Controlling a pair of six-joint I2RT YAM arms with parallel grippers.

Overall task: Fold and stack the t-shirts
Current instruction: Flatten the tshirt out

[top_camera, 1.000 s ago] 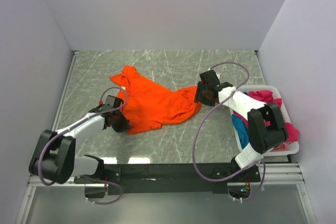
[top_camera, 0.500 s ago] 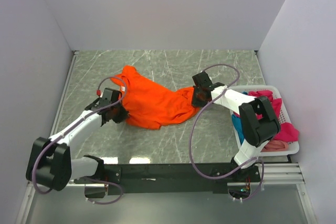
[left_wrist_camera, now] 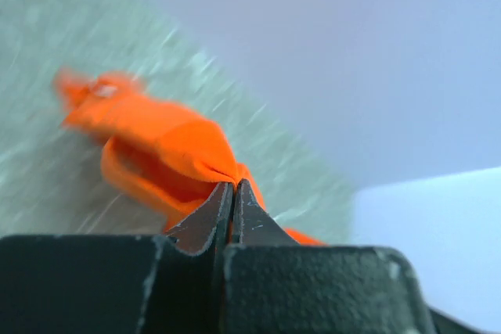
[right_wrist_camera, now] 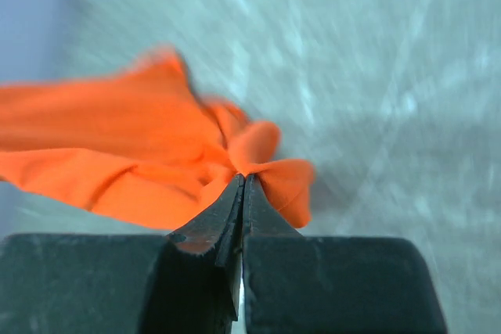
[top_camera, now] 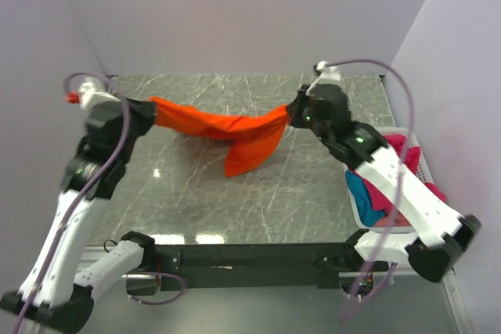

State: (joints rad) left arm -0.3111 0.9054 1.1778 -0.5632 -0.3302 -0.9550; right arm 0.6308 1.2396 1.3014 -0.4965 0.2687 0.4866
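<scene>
Bright even light, motion-blurred wrist views

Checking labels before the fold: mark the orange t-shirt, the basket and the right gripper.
orange t-shirt (top_camera: 235,132): top external view, stretched middle.
basket (top_camera: 419,160): top external view, right wall.
right gripper (right_wrist_camera: 241,179): right wrist view, between shut fingertips.

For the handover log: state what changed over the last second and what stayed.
The left claw and the right claw closed on opposite ends of the orange t-shirt, then rose and swung toward the far edge of the table, lifting it stretched between them, its middle hanging. The basket and the shirts in it stayed put.
</scene>
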